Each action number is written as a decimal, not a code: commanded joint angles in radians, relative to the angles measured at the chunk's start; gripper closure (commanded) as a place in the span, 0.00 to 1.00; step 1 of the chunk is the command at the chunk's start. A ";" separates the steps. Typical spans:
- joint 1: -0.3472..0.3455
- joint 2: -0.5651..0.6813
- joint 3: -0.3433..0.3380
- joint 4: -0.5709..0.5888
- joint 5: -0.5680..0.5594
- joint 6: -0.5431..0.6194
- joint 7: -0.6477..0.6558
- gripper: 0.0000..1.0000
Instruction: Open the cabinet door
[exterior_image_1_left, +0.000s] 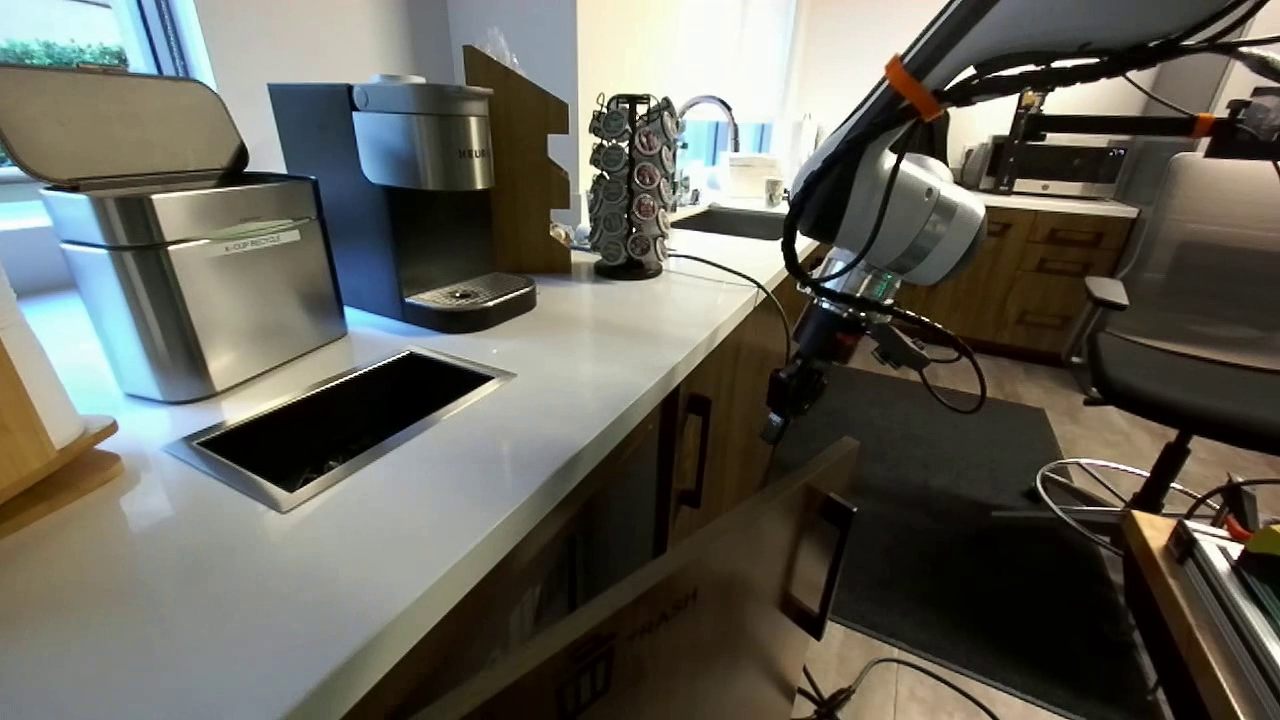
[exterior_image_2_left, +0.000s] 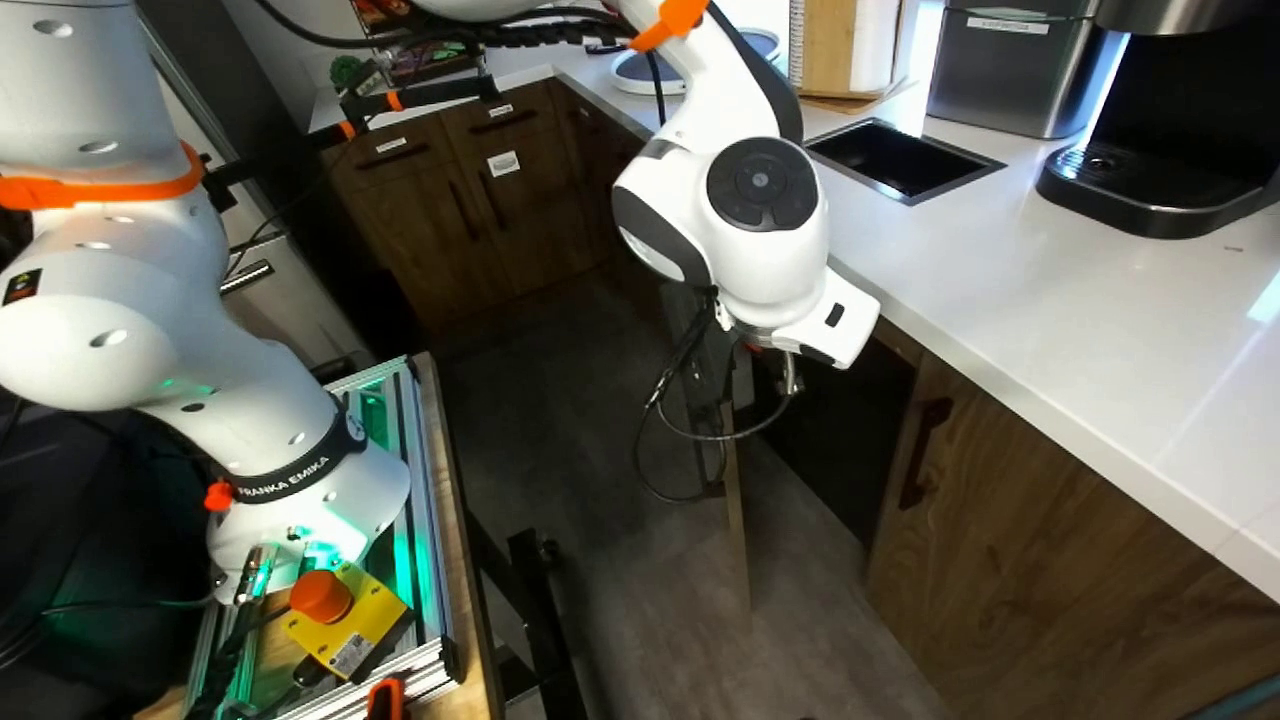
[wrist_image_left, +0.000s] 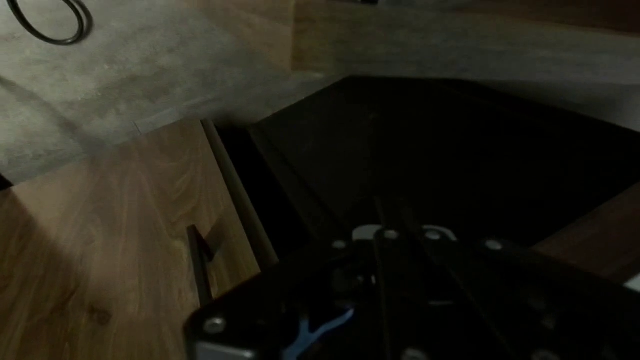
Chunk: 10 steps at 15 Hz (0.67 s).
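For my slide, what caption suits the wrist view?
The gripper faces a dark cabinet opening, with a black-handled door at left and, apparently, the open cabinet door at upper right.

Across the bottom centre and right of the frame lay the dark gripper, its jaws closed together, with a blue patch low on its left. The cabinet door ran along the upper right, above a black opening that filled the middle. At lower left was another wooden front with a dark bar handle. Grey floor and a looped cable showed upper left.
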 joint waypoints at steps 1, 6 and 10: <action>-0.114 0.041 0.098 0.041 -0.100 -0.053 0.093 1.00; -0.193 0.030 0.161 0.055 -0.209 -0.187 0.213 1.00; -0.234 0.030 0.192 0.076 -0.203 -0.326 0.250 1.00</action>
